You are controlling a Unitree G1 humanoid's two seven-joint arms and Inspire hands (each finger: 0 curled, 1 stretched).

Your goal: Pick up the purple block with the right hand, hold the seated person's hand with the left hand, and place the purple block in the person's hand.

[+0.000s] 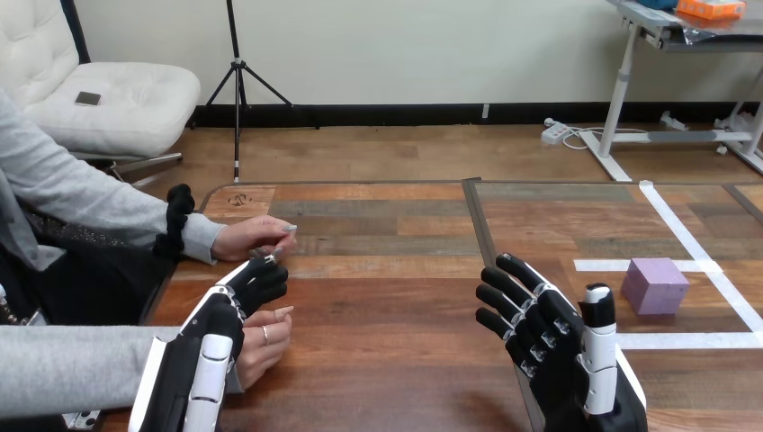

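Person's hands: two, both reaching in from the view's left edge in grey sleeves.
Person's far hand (253, 237): rests on the table with its fingers loosely bent and the tips pointing right. It holds nothing.
Person's near hand (268, 344): lies low on the table near the front edge, fingers curled inward. It sits just right of the robot's left hand, against it and partly beneath it.
Robot's left hand (225, 310): one. It lies between the person's two hands, over the near one, and its front end stops just short of the far hand's fingertips. I cannot tell whether it grips the near hand or only rests against it.
Table (387, 297): one, of wooden planks, with a dark seam running down its middle.
Robot's right hand (558, 346): one, right of the seam — spread wide, fingers straight and fanned toward the upper left, thumb standing upright. It holds nothing and is apart from the block.
Purple block (657, 285): one cube, sitting flat on the table just right of the right hand's thumb and touched by no hand.
White tape (688, 232): three strips — a long diagonal one beyond the block, a short one crossing behind it, and one in front of it.
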